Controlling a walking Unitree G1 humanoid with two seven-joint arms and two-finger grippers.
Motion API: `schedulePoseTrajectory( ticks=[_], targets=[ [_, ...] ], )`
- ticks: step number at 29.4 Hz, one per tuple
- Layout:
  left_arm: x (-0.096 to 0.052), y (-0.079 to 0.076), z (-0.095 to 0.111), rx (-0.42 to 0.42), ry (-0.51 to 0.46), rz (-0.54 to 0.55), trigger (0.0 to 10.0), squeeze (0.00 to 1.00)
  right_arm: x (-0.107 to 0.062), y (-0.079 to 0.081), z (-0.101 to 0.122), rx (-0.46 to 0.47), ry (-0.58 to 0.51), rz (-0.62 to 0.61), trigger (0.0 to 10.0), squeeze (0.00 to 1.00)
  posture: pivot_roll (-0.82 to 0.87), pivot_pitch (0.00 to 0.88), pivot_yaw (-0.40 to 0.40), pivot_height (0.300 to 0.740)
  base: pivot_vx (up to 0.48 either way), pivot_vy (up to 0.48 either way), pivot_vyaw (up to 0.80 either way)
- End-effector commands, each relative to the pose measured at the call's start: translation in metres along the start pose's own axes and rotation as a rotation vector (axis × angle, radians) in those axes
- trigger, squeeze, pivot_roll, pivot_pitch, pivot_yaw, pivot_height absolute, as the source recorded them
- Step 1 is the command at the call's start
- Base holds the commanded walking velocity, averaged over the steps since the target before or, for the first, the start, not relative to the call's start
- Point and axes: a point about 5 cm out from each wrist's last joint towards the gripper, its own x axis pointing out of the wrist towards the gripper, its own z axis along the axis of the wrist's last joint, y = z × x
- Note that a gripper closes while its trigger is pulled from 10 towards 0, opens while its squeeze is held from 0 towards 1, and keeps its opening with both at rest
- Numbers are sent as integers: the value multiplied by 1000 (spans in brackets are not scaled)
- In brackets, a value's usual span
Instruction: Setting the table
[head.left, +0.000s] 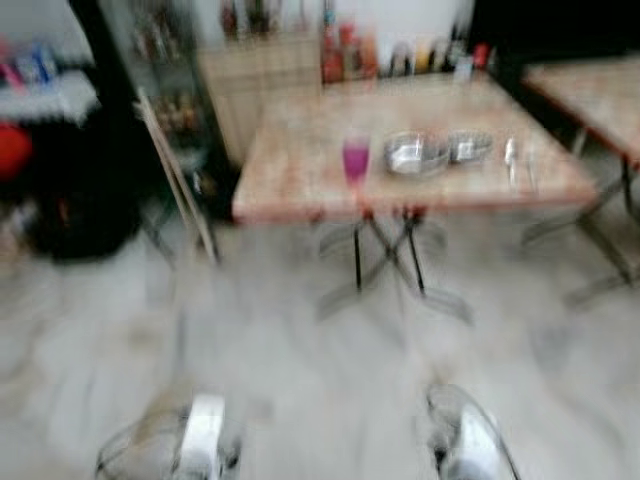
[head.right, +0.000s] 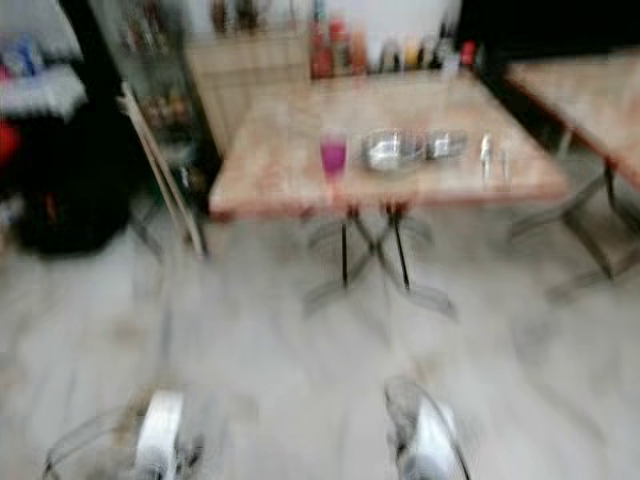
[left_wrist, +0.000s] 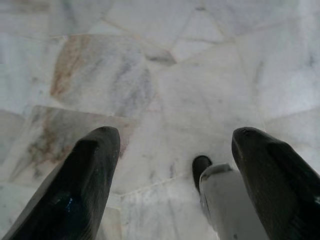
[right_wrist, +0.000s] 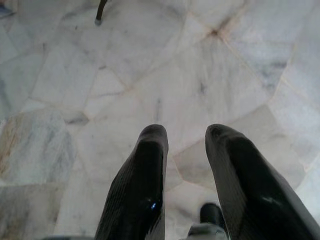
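The head views are blurred. A marble-topped table stands ahead across the floor. On it are a pink cup, two metal bowls side by side, and some cutlery to their right. Both silver arms hang low at the bottom edge, left arm and right arm, far short of the table. My left gripper points at the marble floor, open and holding nothing. My right gripper is likewise open over the floor.
Bottles line the table's far edge. A second table stands to the right. A glass cabinet, a leaning stick and a dark bulky object are on the left. Metal crossed legs carry the table.
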Motion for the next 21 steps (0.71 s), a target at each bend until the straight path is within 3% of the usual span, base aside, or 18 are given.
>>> schedulePoseTrajectory(
  ticks=[1, 5, 10, 21],
  targets=[
    [0, 10, 4, 9, -7, 23, 10000, 0, 2, 13, 3, 19, -11, 28, 10000, 0, -42, 0, 73, 740, 412, 0, 0],
    [0, 11, 4, 8, -8, 23, 10000, 0, 2, 13, 3, 30, -12, 29, 10000, 0, -42, 0, 73, 740, 416, 0, 0],
    [0, 11, 4, 8, -7, 23, 10000, 0, 2, 13, 5, 31, -15, 29, 10000, 0, -43, 0, 73, 740, 415, 0, -494],
    [0, 8, 3, 2, -5, 17, 10000, 0, 2, 10, 5, 13, -16, 19, 10000, 0, -44, 0, 65, 740, 414, 0, 0]
  ],
)
